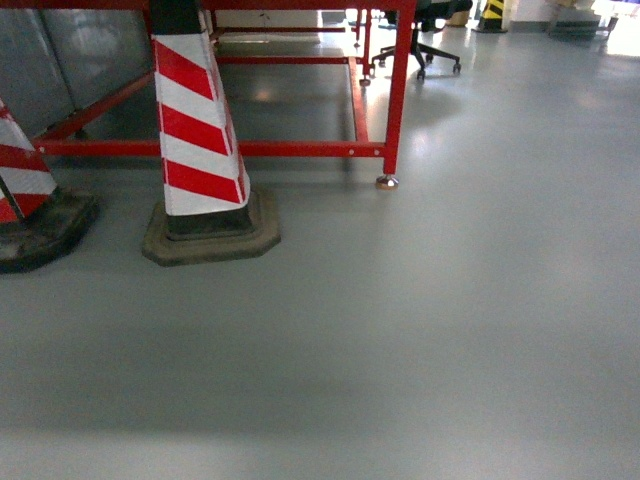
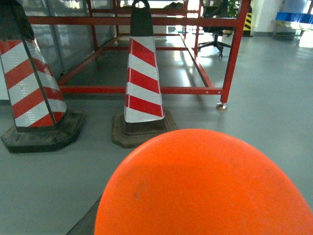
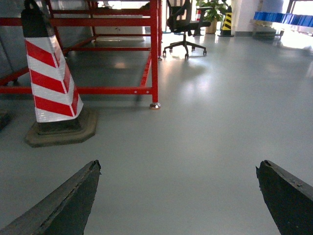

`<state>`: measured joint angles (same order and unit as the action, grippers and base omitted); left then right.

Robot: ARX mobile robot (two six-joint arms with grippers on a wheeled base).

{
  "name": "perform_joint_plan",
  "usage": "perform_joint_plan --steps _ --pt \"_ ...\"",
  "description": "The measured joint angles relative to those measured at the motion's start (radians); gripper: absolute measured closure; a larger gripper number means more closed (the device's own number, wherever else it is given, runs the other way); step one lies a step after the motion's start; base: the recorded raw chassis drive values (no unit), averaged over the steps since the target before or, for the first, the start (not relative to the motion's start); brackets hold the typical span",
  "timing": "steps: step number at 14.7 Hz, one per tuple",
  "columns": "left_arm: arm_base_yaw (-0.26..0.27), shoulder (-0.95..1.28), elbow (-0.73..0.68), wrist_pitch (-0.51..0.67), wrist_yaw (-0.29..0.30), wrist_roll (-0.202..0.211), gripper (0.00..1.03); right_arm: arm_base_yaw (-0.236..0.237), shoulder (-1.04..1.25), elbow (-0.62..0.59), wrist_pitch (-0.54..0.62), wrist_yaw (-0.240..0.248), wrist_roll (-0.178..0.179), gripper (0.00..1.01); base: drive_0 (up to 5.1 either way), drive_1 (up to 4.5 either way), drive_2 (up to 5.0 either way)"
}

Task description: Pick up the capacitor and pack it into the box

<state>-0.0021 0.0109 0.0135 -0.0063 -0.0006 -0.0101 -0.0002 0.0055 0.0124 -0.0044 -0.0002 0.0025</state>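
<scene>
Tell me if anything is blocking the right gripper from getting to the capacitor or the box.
Can't judge: the capacitor is held in the left gripper, and no box shows in any view. The right gripper is open over bare floor; the nearest things ahead are a striped cone and a red frame.

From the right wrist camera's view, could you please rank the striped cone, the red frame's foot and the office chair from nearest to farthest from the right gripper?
The right gripper is open, its fingers at the bottom corners.
1. Striped cone, left, nearest on the floor.
2. Red frame's foot, centre, a little behind the cone.
3. Office chair, upper centre, well beyond the frame.
</scene>
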Motion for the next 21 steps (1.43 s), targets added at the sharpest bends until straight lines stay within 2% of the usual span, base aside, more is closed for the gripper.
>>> perform_joint_plan --steps 13,21 --pt "0.000 0.000 0.000 0.001 -0.002 0.000 0.60 0.000 0.000 0.000 0.003 0.001 0.000 0.03 -5.0 2.41 2.4" --pt "0.000 0.000 0.000 -0.001 -0.002 0.000 0.60 0.000 0.000 0.000 -0.001 -0.001 0.000 0.03 0.0 0.00 0.0"
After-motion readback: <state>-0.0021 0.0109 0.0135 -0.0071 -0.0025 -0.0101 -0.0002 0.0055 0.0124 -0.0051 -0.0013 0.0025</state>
